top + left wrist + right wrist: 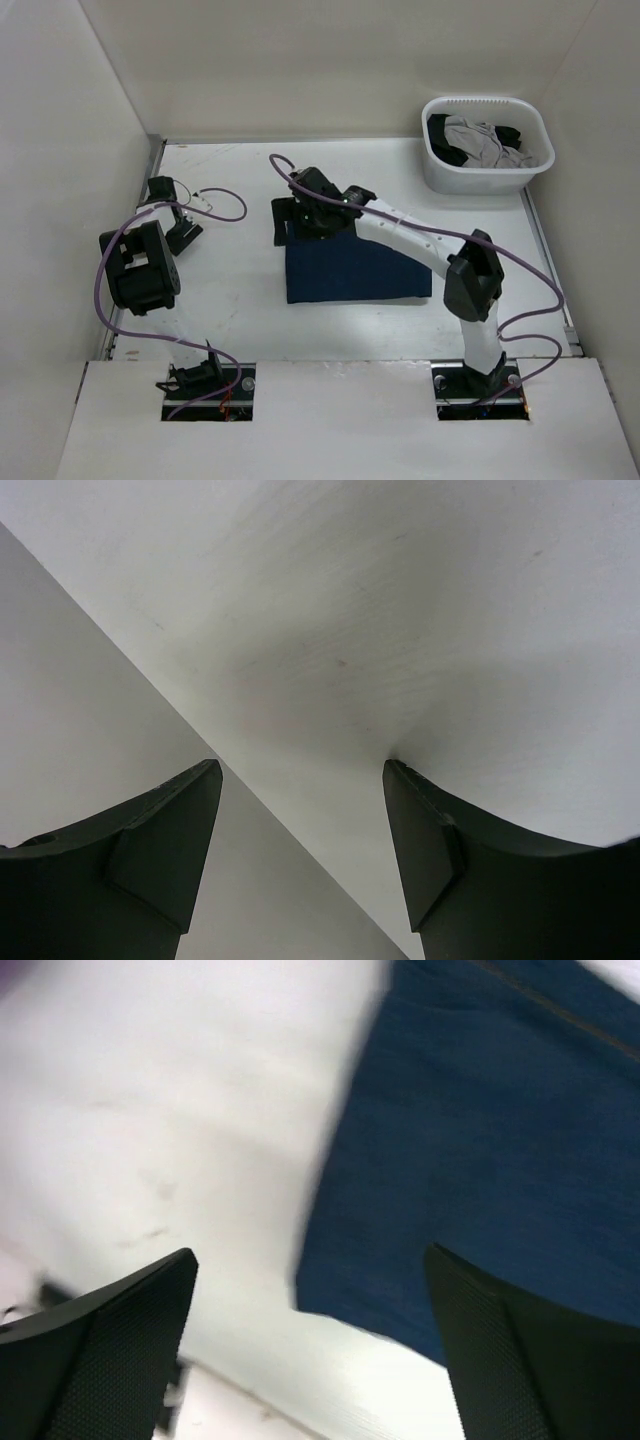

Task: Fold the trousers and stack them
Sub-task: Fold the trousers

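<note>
The trousers (pixel 355 270) lie folded into a dark navy rectangle in the middle of the table. In the right wrist view the trousers (pixel 480 1140) fill the upper right, with an orange seam near the top. My right gripper (pixel 288 228) hovers over the fold's far left corner. Its jaws stand wide apart, and my right gripper (pixel 310 1253) has nothing between its fingers. My left gripper (pixel 183 232) is off at the table's left side, close to the wall. It is open and empty, and the left wrist view shows my left gripper (pixel 300 770) over bare white surface.
A white laundry basket (pixel 480 180) stands at the back right corner, holding a grey garment (pixel 485 140) and a black garment (pixel 445 135). White walls close in the table on the left, back and right. Purple cables trail from both arms.
</note>
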You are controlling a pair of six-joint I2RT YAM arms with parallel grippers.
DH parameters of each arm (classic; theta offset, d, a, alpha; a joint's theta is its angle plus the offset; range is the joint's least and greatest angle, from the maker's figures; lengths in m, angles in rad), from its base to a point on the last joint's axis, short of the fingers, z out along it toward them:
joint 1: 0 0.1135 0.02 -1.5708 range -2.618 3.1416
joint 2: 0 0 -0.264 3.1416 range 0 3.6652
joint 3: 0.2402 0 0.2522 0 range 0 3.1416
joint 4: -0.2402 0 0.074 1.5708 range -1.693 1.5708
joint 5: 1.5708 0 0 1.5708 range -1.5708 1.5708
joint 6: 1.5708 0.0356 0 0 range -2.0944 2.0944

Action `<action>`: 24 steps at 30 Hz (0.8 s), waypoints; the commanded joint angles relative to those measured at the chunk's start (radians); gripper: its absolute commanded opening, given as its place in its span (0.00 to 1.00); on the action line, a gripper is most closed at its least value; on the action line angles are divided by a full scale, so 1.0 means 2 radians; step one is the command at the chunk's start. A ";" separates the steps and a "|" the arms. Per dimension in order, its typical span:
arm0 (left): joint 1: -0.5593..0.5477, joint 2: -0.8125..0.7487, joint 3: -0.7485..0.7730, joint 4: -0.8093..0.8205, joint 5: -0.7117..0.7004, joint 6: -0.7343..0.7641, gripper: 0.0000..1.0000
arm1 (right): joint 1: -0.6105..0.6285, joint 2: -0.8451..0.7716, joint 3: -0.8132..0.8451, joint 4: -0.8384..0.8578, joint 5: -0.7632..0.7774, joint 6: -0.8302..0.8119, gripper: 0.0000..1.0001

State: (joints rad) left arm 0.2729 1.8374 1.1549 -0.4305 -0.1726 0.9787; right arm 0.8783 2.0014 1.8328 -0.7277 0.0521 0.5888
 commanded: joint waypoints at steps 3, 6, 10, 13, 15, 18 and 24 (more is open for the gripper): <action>-0.006 -0.025 0.018 -0.011 0.016 -0.022 0.65 | 0.007 -0.118 -0.103 0.190 -0.061 0.008 1.00; -0.032 -0.047 0.031 -0.027 0.043 -0.053 0.66 | -0.037 -0.232 -0.246 0.213 0.026 0.067 1.00; -0.087 -0.076 0.080 -0.090 0.140 -0.128 0.68 | -0.150 -0.357 -0.427 0.176 0.087 0.147 1.00; -0.128 -0.071 0.116 -0.132 0.230 -0.193 0.68 | -0.239 -0.408 -0.530 0.193 0.069 0.141 1.00; -0.151 -0.060 0.124 -0.137 0.270 -0.236 0.67 | -0.284 -0.422 -0.578 0.231 0.037 0.119 1.00; -0.180 -0.043 0.124 -0.139 0.291 -0.276 0.65 | -0.324 -0.426 -0.620 0.274 0.016 0.107 1.00; -0.212 -0.024 0.108 -0.135 0.283 -0.308 0.62 | -0.325 -0.360 -0.628 0.335 -0.039 0.102 0.79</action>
State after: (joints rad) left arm -0.1474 1.7832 1.3865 -0.6804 0.3496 0.4400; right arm 0.2169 1.2373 0.5526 -0.2256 0.0605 0.8036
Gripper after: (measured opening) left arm 0.624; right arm 0.832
